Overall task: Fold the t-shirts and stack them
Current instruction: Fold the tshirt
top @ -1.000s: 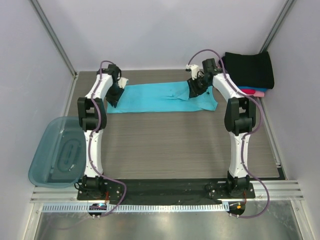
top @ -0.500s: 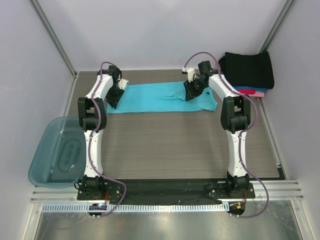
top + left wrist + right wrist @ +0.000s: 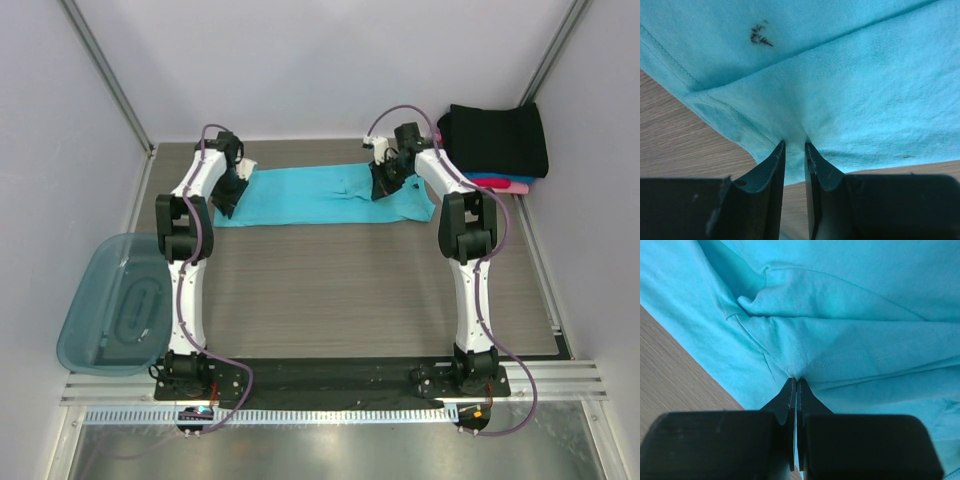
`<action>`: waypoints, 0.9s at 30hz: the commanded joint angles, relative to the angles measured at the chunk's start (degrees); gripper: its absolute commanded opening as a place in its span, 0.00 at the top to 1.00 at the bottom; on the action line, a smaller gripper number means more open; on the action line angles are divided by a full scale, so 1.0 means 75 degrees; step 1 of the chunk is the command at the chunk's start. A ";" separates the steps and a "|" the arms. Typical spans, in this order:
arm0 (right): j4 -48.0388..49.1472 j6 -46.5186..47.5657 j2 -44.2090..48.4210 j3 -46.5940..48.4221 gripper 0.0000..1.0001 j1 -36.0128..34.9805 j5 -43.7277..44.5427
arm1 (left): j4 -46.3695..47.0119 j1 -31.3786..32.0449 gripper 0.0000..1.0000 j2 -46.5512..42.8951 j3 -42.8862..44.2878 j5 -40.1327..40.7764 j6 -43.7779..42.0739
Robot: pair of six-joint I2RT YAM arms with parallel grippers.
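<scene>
One turquoise t-shirt (image 3: 300, 195) beside the folded stack (image 3: 500, 140): right gripper (image 3: 794, 382) pinches its stack-side part, left gripper (image 3: 794, 150) its far end, presumably for folding.

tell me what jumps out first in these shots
The turquoise t-shirt spread in a long strip across the far side of the table grabs the eye, with the left gripper pinching its left end and the right gripper closed on a pucker near its right end. In the far right corner a black t-shirt tops a folded stack.
</scene>
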State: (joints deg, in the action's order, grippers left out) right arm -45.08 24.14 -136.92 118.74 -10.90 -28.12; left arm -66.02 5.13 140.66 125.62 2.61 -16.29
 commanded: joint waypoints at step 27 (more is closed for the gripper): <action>0.1030 0.0016 0.2365 -0.0771 0.60 -0.0282 0.1053 | 0.0894 0.0207 0.53 -0.3321 -0.3120 -0.1075 -0.3978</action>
State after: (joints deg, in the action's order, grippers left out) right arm -38.98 23.64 -125.32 115.31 -13.32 -21.76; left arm -59.07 6.17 116.07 104.49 -3.46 -36.53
